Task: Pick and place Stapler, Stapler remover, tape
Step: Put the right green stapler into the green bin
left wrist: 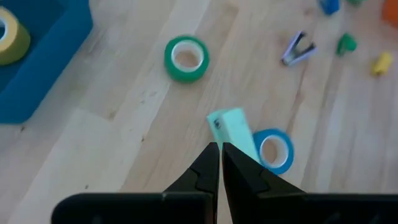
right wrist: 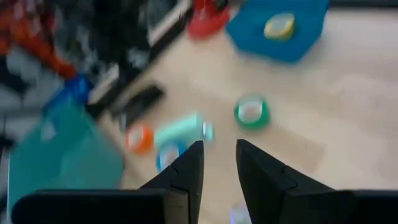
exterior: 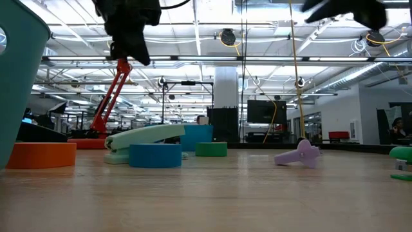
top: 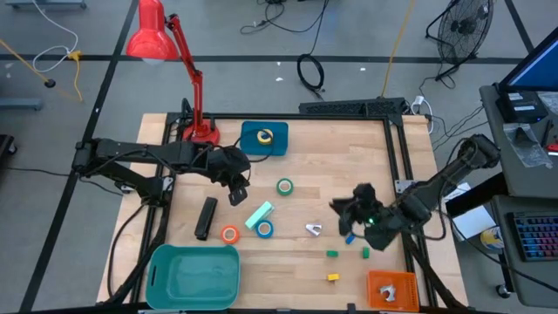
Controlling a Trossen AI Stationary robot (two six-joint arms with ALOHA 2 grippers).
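Note:
The black stapler [top: 206, 218] lies flat near the table's left side, beside the orange tape [top: 229, 234]. The blue tape [top: 264, 228] and a mint-green stapler [top: 259, 215] lie together in the middle, with the green tape [top: 285, 186] beyond them. The yellow tape [top: 265, 136] sits in a blue tray [top: 248, 144]. The purple staple remover [top: 314, 228] lies right of centre. My left gripper [left wrist: 220, 146] hangs shut above the mint stapler and touches nothing. My right gripper [right wrist: 219, 144] hovers high over the table's right part, open with a narrow gap and nothing between its fingers.
A teal bin [top: 193, 275] stands at the near left and an orange container [top: 390, 290] at the near right. Small coloured cubes [top: 332, 253] are scattered on the near right. A red desk lamp [top: 199, 131] stands at the far left corner.

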